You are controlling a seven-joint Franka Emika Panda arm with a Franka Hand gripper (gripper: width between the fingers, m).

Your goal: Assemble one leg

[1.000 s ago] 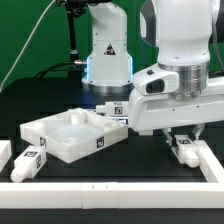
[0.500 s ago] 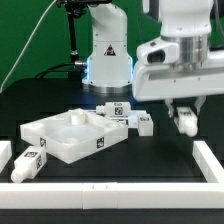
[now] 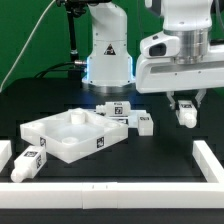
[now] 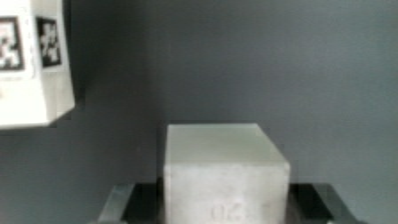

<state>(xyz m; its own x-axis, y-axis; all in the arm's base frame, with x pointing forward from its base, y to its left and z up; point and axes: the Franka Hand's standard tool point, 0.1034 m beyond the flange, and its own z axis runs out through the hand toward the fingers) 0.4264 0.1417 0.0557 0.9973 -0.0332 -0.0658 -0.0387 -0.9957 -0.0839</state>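
Note:
My gripper is shut on a white leg and holds it in the air at the exterior view's right, well above the black table. In the wrist view the held leg fills the space between my fingers. The large white square tray-like piece lies on the table at the exterior view's left. Two more legs with tags lie just beyond its far right corner. Another leg lies at the front left. A tagged white part shows at the upper left of the wrist view.
A white rail runs along the front edge and a white rail up the right side. The robot base stands at the back. A white piece sits at the far left edge.
My gripper has lifted the leg up off the table at the right, from beside the right rail to well above it.

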